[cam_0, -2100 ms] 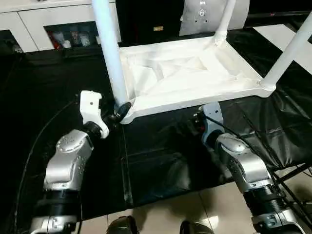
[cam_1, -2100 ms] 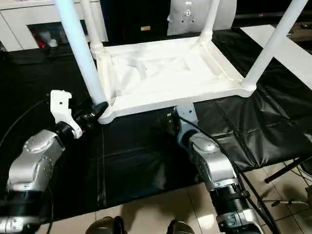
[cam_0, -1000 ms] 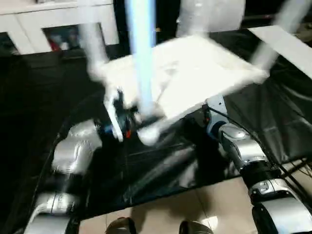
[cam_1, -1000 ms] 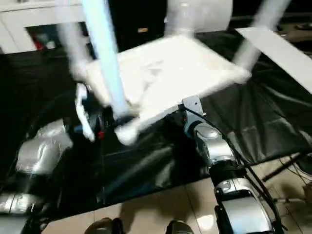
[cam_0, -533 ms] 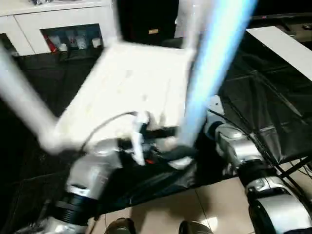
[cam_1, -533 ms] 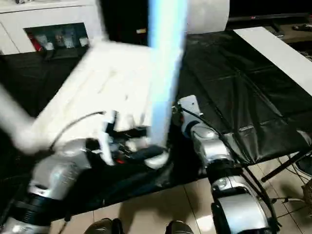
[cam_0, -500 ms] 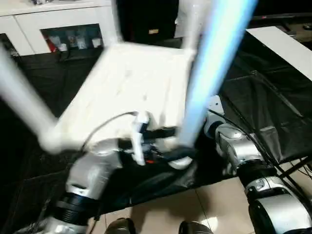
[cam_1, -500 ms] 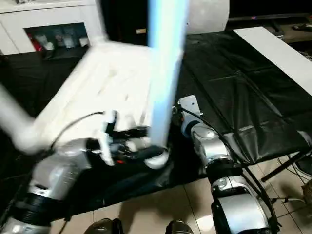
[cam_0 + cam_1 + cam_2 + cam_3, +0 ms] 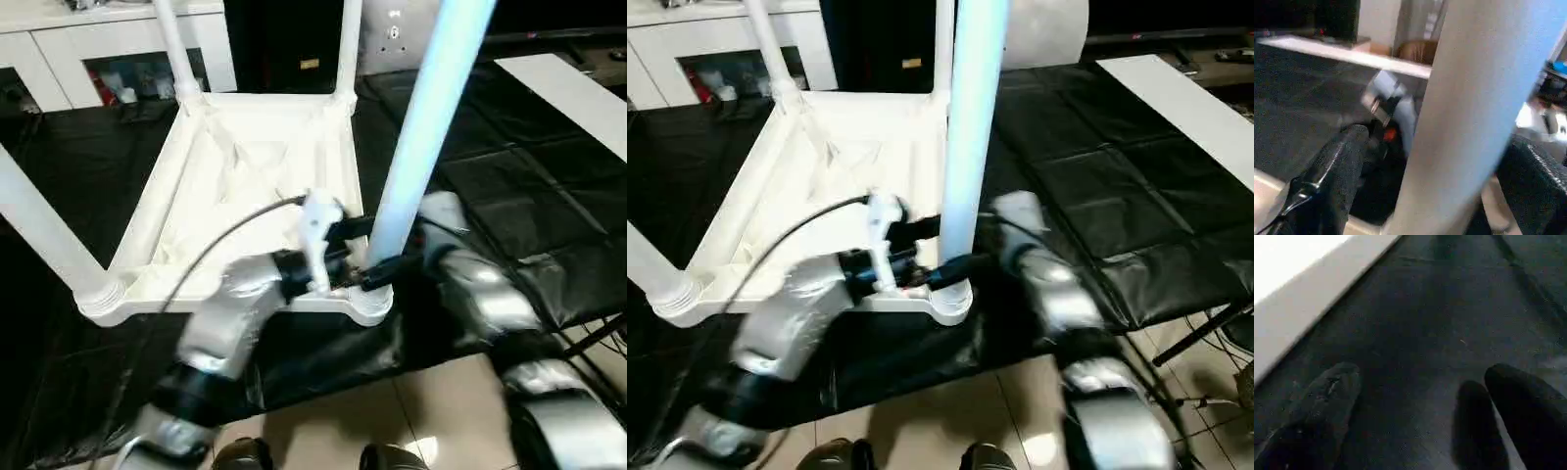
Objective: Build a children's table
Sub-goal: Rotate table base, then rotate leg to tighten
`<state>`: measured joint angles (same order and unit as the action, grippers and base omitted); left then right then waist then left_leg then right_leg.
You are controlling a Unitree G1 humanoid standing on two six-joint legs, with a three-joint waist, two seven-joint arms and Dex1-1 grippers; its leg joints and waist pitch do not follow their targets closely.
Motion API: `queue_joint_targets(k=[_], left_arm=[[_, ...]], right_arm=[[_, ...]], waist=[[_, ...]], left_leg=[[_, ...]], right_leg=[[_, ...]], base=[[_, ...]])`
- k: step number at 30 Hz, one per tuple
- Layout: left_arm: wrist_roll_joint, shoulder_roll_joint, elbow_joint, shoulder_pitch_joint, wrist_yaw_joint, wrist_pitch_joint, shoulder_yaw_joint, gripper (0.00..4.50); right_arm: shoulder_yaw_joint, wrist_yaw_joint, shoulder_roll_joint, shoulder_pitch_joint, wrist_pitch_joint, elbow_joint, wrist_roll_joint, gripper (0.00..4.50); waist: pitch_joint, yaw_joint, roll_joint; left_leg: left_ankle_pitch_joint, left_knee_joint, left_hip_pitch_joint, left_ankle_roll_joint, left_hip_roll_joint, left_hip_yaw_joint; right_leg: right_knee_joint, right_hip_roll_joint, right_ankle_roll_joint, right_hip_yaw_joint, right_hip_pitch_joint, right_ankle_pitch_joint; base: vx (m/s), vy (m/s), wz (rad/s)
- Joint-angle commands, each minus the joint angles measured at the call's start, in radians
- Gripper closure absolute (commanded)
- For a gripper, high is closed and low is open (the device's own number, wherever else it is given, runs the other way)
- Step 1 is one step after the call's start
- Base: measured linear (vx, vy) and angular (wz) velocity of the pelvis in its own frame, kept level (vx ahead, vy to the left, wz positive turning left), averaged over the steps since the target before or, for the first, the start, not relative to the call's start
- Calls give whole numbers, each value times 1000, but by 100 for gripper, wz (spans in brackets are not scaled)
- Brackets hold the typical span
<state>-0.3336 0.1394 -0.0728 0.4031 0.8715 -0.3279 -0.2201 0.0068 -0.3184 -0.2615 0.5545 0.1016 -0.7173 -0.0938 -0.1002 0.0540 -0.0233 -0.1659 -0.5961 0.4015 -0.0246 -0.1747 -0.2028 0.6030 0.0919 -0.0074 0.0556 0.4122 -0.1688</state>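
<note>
The children's table (image 9: 245,186) lies upside down on the black sheet (image 9: 549,215) covering the work surface, ribbed underside up, with all four legs standing in the corner sockets. On the left, a near leg (image 9: 44,230) rises from its socket at the table's near-left corner, and two far legs stand at the back, close to the white cabinets (image 9: 59,54). The left arm reaches across the near edge of the tabletop, and the left gripper (image 9: 377,250) is spread wide around the near-right leg (image 9: 421,127), low down, just above its socket. In the left wrist view the fingers (image 9: 1334,166) flank the tube on both sides; I'd say the hold is there to steer or steady the table by that leg. Further right, the right gripper (image 9: 1420,416) hangs released over the black sheet, holding nothing, beside the tabletop's edge (image 9: 1298,313), probably ready to brace it.
</note>
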Motion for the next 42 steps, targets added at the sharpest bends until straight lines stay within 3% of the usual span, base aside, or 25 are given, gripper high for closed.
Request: queue_joint_targets(k=[1,6,7,10,13,16,17,20,24,25,35,42], left_arm=[[-4,11,24,-3,19,-11,-7,28],[44,199,-9,-10,178,-1,-50,28],[70,228,-34,0,201,20,-58,45],[141,278,-114,37,238,97,-82,62],[182,301,-171,75,244,141,-106,83],[208,301,-246,123,240,191,-128,105],[211,298,-258,129,245,198,-128,105],[217,281,-307,153,271,221,-129,130],[229,276,-360,180,317,235,-144,159],[236,285,-393,194,340,243,-160,178],[260,273,-464,226,374,294,-162,241],[269,242,-512,250,380,320,-161,288]], right_arm=[[-1,-34,-2,-10,-3,59,-24,0],[-3,-239,-100,-158,55,360,-119,0],[-1,-268,-122,-184,68,408,-130,0],[6,-339,-176,-244,106,516,-157,0],[9,-388,-222,-294,134,599,-174,0],[8,-451,-283,-364,183,707,-209,0],[9,-460,-293,-378,193,730,-215,0],[14,-492,-322,-428,228,802,-241,0],[20,-541,-352,-486,277,889,-280,0],[19,-563,-372,-514,307,934,-305,0],[13,-606,-419,-576,379,1024,-351,0],[20,-596,-424,-574,395,1032,-348,0]], waist=[[85,5,9],[84,11,6],[82,12,6],[80,15,4],[80,15,5],[81,26,9],[82,28,5],[84,29,10],[84,35,6],[84,35,-1],[81,39,2],[82,40,3]], left_leg=[[-160,65,-28,75,-49,21],[-196,72,-32,68,-53,26],[-200,73,-35,68,-51,26],[-246,78,-39,43,-52,27],[-263,80,-35,22,-54,29],[-254,76,-35,33,-53,27],[-247,76,-34,34,-54,29],[-227,73,-31,46,-53,29],[-228,73,-32,57,-55,30],[-237,74,-32,53,-55,31],[-281,77,-35,29,-57,33],[-289,77,-37,22,-57,34]], right_leg=[[-60,49,-246,-38,-50,-143],[-60,46,-205,-41,-48,-194],[-66,42,-196,-40,-47,-205],[-74,47,-181,-43,-43,-265],[-73,56,-196,-43,-45,-275],[-75,57,-182,-46,-47,-275],[-73,59,-184,-45,-48,-267],[-71,61,-195,-44,-49,-250],[-75,61,-198,-44,-49,-253],[-74,60,-202,-42,-47,-260],[-82,64,-193,-43,-46,-314],[-84,67,-194,-42,-47,-327]], base=[[0,0,0],[0,0,0],[0,0,0],[0,0,0],[0,0,0],[0,0,0],[0,0,0],[0,0,0],[0,0,0],[0,0,0],[0,0,0],[0,0,0]])
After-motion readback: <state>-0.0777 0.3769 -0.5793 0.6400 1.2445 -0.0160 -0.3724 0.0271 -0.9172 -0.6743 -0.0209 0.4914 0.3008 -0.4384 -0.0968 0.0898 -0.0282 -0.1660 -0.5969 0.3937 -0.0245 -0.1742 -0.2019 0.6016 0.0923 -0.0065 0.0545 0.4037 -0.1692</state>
